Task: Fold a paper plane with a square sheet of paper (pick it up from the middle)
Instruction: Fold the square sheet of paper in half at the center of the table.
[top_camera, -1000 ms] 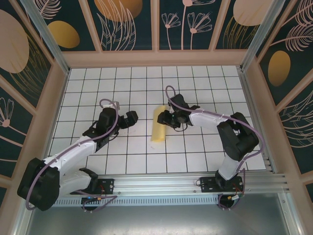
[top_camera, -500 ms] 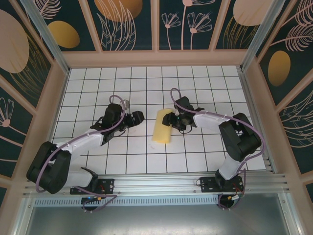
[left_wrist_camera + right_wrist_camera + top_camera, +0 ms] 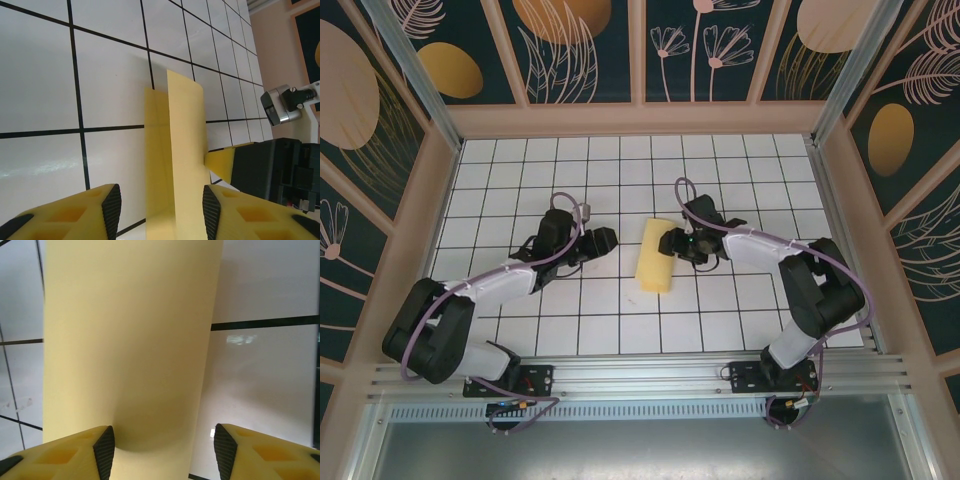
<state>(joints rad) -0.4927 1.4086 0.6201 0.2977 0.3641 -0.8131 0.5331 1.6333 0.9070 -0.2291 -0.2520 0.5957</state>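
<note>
Yellow paper doubled over; folding barely begun.
Paper lies mid-frame in the top view on the white grid table, a narrow strip running up and down. The fold looks rounded rather than pressed, and the left wrist view shows two layers with offset edges. Right gripper sits at the strip's upper right edge, jaws apart with the paper's edge running between them, nothing clamped. Left gripper is near the strip's left side, jaws apart, empty. Judged: only a first lengthwise fold, not creased. Left: nose corners, centre crease, wings.
</note>
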